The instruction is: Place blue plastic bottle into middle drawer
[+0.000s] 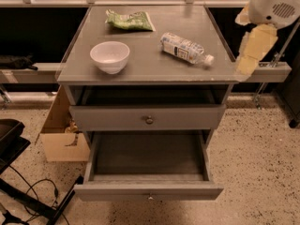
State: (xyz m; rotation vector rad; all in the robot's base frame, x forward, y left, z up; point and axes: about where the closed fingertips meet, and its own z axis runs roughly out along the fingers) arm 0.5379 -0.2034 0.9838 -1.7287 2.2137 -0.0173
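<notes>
The bottle lies on the surface; the lowest drawer stands open. The gripper hangs off the right edge, and it is open.

White vented arm housing, cream gripper upper right

gripper: beside cabinet's right edge; arm cut off by frame's top-right corner.
middle drawer: back hidden under upper drawer.
</notes>
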